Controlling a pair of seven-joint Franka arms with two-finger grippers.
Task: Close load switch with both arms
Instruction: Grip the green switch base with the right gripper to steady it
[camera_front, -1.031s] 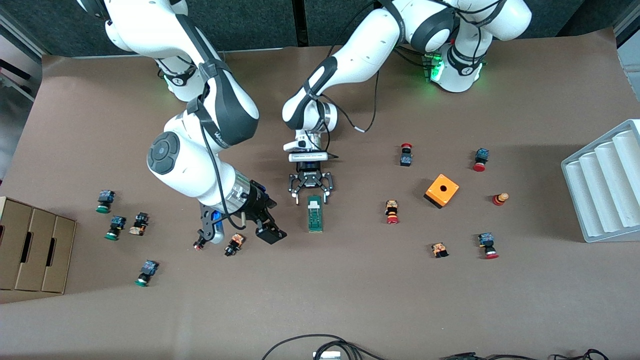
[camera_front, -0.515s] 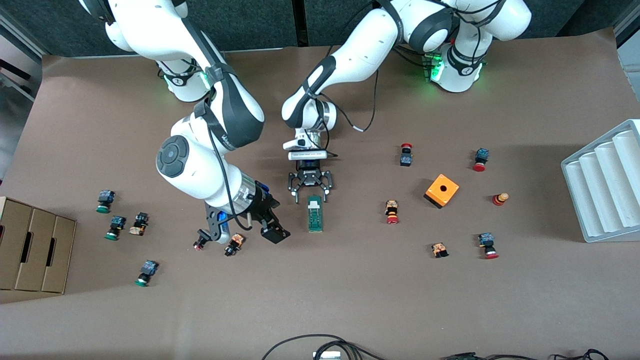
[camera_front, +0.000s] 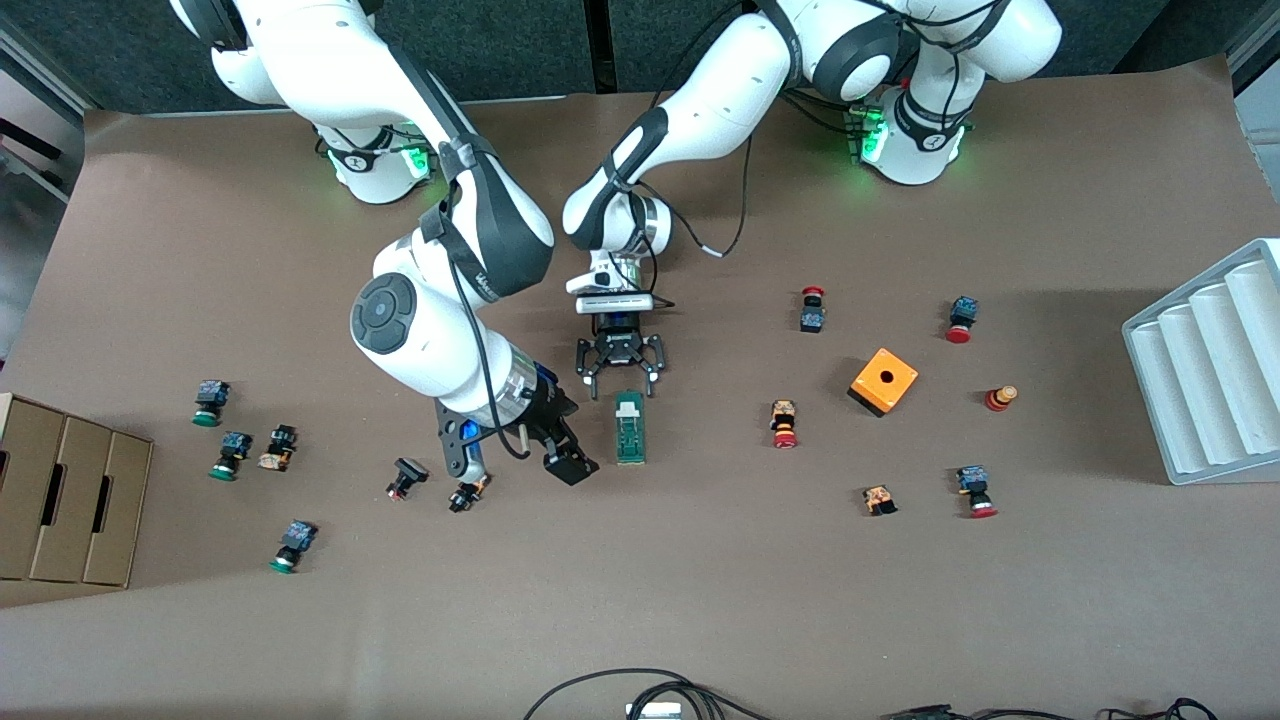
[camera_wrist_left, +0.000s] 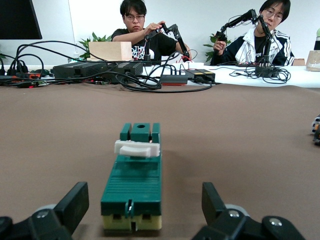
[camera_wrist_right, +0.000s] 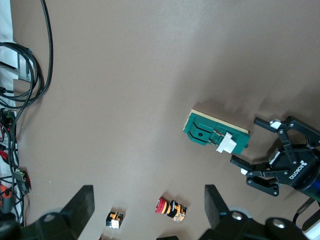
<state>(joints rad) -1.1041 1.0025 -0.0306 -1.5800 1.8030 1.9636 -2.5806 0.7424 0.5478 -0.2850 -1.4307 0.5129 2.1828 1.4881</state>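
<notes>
Dark-green load switch (camera_front: 630, 427) flat on table (camera_front: 700, 600), mid-table.
Looks light, rigid plastic, likely to slide; best pinched across long sides, white tab (camera_wrist_left: 137, 148) pressed. Left gripper (camera_front: 620, 385) at its 12 o'clock, spread wide; right gripper (camera_front: 520, 465) at 9 o'clock, also wide. One switch, two arms, one orange box (camera_front: 883, 381).

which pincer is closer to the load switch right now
Left. The left pincer sits open at the load switch's white-tab end, almost touching. The right pincer, also open, hangs beside it toward the right arm's end.
</notes>
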